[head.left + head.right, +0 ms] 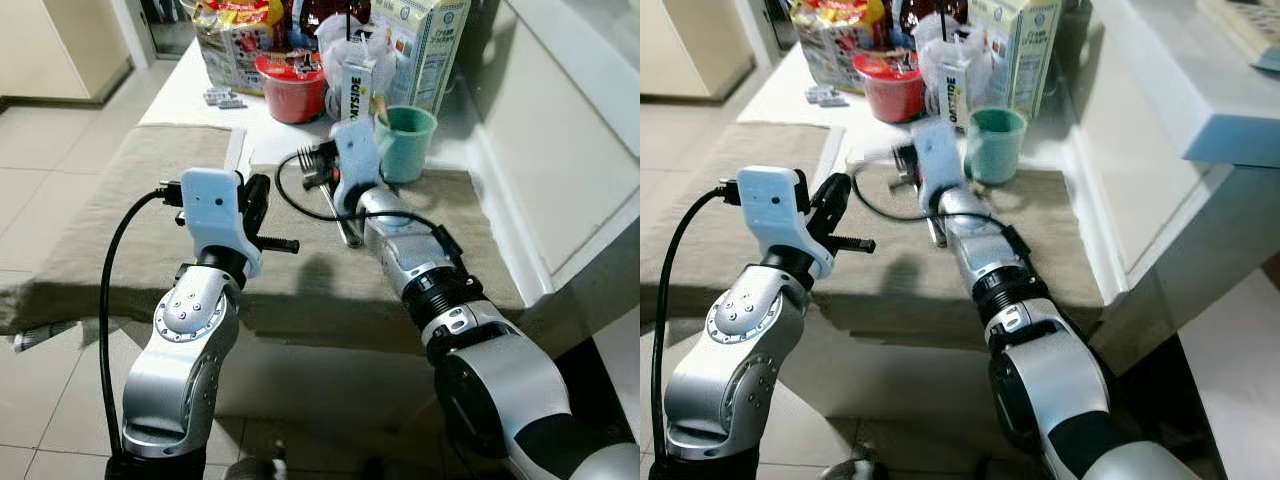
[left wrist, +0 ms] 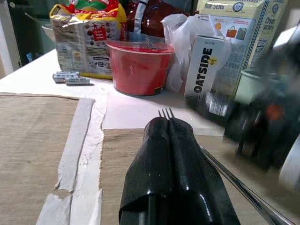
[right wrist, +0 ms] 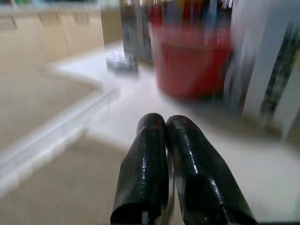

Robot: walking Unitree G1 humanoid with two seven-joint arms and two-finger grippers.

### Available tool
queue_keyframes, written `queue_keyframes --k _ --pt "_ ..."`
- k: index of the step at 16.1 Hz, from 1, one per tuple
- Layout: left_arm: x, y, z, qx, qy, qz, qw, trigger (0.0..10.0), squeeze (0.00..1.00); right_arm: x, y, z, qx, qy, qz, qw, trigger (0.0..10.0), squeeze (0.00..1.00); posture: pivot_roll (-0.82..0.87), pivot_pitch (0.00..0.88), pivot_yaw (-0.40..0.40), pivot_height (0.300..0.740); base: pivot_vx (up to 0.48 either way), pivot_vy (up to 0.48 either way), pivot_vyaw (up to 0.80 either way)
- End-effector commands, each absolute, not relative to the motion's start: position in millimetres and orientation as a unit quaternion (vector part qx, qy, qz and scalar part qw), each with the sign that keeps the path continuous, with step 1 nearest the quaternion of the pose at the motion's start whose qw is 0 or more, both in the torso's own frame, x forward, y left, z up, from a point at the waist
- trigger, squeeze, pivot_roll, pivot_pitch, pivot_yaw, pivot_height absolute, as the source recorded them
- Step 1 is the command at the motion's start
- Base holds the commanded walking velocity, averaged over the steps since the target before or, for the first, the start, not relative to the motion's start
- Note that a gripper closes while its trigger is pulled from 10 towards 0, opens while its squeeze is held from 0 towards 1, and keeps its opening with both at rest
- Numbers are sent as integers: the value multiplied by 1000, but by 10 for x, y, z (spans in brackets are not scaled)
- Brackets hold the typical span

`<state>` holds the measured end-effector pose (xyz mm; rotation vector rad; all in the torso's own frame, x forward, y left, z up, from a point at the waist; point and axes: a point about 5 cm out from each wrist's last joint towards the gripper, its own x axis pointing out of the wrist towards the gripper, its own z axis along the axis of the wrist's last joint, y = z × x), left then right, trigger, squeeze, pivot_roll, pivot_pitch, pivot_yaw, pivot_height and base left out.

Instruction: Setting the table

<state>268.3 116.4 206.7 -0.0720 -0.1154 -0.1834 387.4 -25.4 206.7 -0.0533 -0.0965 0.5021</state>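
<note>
Left gripper (image 2: 171, 129), as I see it from its wrist camera, has its fingers pressed together with nothing between them; fork (image 2: 166, 113) tines poke out just beyond the tips. From the head I see that fork (image 1: 318, 170) lying on the brown mat (image 1: 130, 200) on the counter (image 1: 190, 90), under my right gripper (image 1: 322, 160) beside the green cup (image 1: 405, 142). Right wrist camera is blurred: fingers (image 3: 145, 168) look closed, a thin sliver between them that I cannot identify. Red bowl (image 2: 139, 65) behind.
</note>
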Motion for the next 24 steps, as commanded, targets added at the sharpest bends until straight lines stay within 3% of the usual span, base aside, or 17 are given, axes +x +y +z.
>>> queue_keyframes --k 1,5,6,7,8,10,11,12,16,24 --pt "2685 1172 2095 -38 -65 -87 993 10000 0 3852 -246 2231 -19 -88 255 963 0 588 -7 86 -10 740 0 0 0" --pt "2676 1151 2083 -41 -62 -86 993 10000 0 3824 -266 2370 -26 -123 254 959 0 604 -6 95 -6 740 0 0 0" --pt "2674 1161 2079 -40 -61 -87 994 10000 0 3820 -229 2321 -43 -114 264 957 0 443 -4 95 -5 740 0 0 0" --pt "2677 1171 2076 -39 -60 -86 994 10000 0 3813 -210 2268 -50 -102 263 958 0 424 -2 96 -4 740 0 0 0" --pt "2679 1171 2082 -39 -61 -86 994 10000 0 3798 -190 2181 -57 -83 265 959 10000 431 -1 97 -3 740 0 0 0" --pt "2676 1169 2084 -38 -61 -86 994 10000 0 3759 -164 2012 -59 -48 273 959 10000 380 2 100 3 740 0 0 0" --pt "2670 1174 2076 -38 -60 -86 994 10000 0 3744 -167 1926 -52 -31 271 961 10000 412 1 101 5 740 0 0 0" --pt "2666 1169 2076 -37 -59 -87 994 10000 0 3749 -210 1847 -48 -14 259 964 10000 1000 -1 104 5 740 0 0 0" --pt "2683 1130 2074 -39 -58 -95 993 10000 0 3796 -336 1758 -51 15 236 970 10000 1000 -17 104 13 740 0 0 0" --pt "2687 1125 2072 -32 -58 -104 992 10000 0 3777 -316 1695 -47 17 233 971 10000 1000 -11 81 22 740 0 0 0"
